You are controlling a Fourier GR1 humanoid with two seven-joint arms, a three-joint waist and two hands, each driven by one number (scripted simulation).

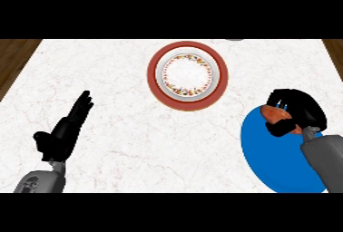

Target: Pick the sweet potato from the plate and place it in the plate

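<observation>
Fingers of R hand [299,107] curled round sweet potato [271,112] at blue plate [268,159]; L hand [64,131] fingers straight.

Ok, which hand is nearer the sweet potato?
Right. The right hand is curled round the sweet potato at the blue plate; the left hand rests open across the counter.

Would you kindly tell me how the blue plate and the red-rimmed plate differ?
The blue plate is plain blue; the red-rimmed plate has a white centre with a flowered ring. The blue plate lies near the right edge, the red-rimmed plate farther off, mid-counter. Over the blue plate the right hand curls round the sweet potato; the red-rimmed plate holds nothing. Both are round and lie on the marble counter.
</observation>
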